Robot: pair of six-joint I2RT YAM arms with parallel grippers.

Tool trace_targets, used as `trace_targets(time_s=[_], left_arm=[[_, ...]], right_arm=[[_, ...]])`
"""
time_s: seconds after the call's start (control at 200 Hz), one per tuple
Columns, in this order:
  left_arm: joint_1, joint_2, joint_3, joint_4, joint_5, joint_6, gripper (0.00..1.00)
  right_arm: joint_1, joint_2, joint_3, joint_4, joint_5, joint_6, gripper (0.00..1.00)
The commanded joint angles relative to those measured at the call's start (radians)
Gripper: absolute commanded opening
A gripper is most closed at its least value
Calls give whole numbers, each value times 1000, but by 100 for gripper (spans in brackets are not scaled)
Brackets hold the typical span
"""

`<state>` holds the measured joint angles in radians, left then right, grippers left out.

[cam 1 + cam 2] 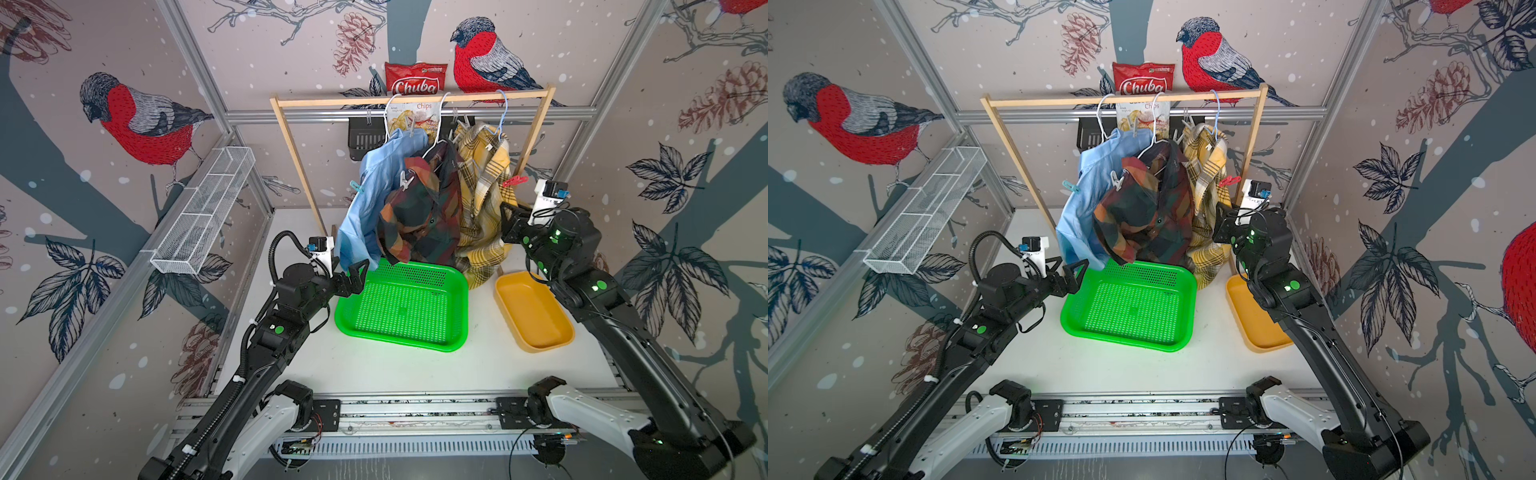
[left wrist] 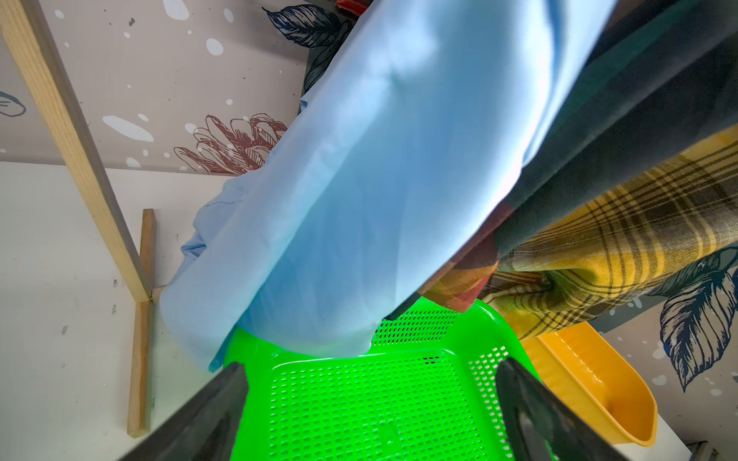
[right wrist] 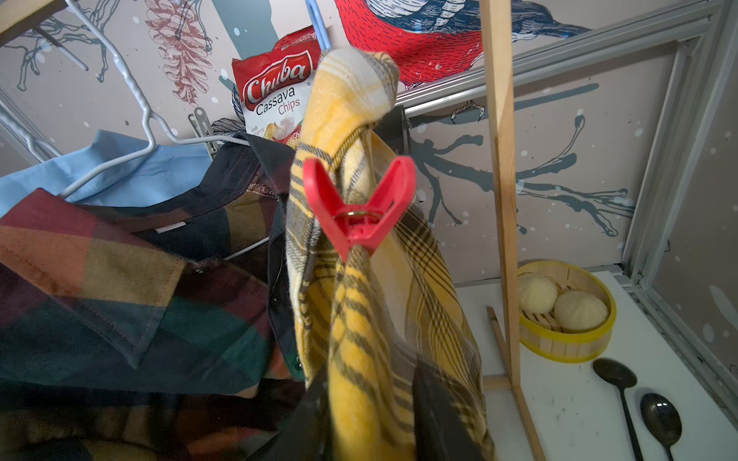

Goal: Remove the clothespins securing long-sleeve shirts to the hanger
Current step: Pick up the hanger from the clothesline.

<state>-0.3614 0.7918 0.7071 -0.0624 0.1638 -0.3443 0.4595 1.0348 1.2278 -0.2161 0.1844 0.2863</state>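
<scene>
The right gripper (image 3: 371, 407) hugs the yellow shirt (image 3: 419, 287) below the red clothespin (image 3: 357, 207), its grip uncertain, while the left gripper (image 2: 371, 369) gapes; it should rise and squeeze the clothespin's handles squarely.

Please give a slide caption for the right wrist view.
Red clothespin grips the yellow plaid shirt, cloth hanging between the fingers of the right hand.
</scene>
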Motion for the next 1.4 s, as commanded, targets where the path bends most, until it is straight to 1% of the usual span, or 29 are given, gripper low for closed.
trace_targets(time_s=[0.0,0.13,0.34,0.501,0.691,0.781,0.916,0.976,1.051,1.197,1.312,1.397], left_arm=[[-2,-4,-2,33,6,-20,96],[-2,6,-1,33,12,-23,95],[-11,18,-2,36,23,-17,93],[-31,32,2,36,30,-12,93],[-79,70,18,21,18,6,92],[-130,80,25,16,-10,30,92],[-237,95,36,-2,-61,58,92],[-270,113,40,-5,-73,54,91],[-288,133,46,-4,-76,37,91],[-353,165,73,-3,-87,48,91],[-453,193,92,-6,-117,74,91],[-511,207,86,23,-117,57,91]], right_arm=[[5,-4,14,37,-24,-6,22],[4,-20,30,27,-35,-6,0],[7,-67,54,44,-34,-10,0],[7,-70,89,52,-52,-32,0],[25,-63,145,72,-45,-66,0],[33,-64,186,79,-25,-68,0],[35,-76,223,40,29,-59,0],[36,-98,206,23,33,-48,0],[34,-141,171,18,39,-40,0],[35,-196,183,-53,74,-35,0],[36,-233,189,-101,71,-25,0],[35,-258,187,-133,69,-16,0]])
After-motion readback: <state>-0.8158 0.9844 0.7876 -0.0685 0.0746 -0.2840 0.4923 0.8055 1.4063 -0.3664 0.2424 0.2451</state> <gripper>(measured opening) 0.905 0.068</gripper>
